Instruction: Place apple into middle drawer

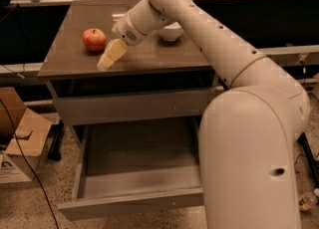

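While drawer [139, 166] open, pincer [110, 57] over tabletop [164, 56] nr apple [94, 39].

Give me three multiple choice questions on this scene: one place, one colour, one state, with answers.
1. Where is the round red-orange apple?
A. on the brown cabinet top
B. on a chair
C. on the floor
2. What colour is the small round bowl on that top?
A. blue
B. white
C. black
3. How does the wide grey-brown middle drawer stand?
A. shut
B. taken out
C. pulled open
Answers: 1 A, it sits on the top, just left of the gripper; 2 B, it is plainly white; 3 C, its floor shows.
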Robot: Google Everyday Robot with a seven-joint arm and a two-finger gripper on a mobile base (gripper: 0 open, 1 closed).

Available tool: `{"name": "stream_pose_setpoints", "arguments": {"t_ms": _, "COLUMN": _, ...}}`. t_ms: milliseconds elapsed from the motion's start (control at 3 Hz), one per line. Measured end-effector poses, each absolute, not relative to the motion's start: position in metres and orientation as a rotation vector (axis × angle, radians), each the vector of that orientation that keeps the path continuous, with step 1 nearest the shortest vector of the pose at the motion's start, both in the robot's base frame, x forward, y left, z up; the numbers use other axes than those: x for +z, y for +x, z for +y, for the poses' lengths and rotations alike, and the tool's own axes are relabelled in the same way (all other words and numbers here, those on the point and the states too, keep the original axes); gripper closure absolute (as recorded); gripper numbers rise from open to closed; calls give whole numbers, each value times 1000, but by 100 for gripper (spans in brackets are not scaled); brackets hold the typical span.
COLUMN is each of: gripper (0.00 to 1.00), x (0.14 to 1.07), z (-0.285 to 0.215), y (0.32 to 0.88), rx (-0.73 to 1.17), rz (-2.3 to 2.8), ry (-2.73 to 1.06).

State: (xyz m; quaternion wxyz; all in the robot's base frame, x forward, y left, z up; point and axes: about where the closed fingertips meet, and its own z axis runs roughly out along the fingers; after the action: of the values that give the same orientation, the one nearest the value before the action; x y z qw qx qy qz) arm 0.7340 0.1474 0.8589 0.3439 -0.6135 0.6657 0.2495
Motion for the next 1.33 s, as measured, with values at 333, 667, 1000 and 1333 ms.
{"name": "stream_pose_setpoints", "arguments": {"t_ms": 333, "gripper": 0, "x": 860, "z": 162, "y": 751, "rx": 670, "rz": 1704, "ry": -1574}}
{"name": "stream_pose_setpoints", "arguments": {"t_ms": 667, "gripper": 0, "x": 857, "z": 179, "y": 767, "rx": 711, "rz": 1680, "ry": -1553}}
{"name": "stream_pose_setpoints", "arguments": {"t_ms": 1000, "gripper": 0, "x": 851, "z": 191, "y": 779, "rx": 754, "rz": 1666, "ry": -1526}}
{"name": "stream_pose_setpoints", "arguments": {"t_ms": 1333, "gripper": 0, "x": 847, "z": 201, "y": 791, "rx": 789, "rz": 1651, "ry": -1502}}
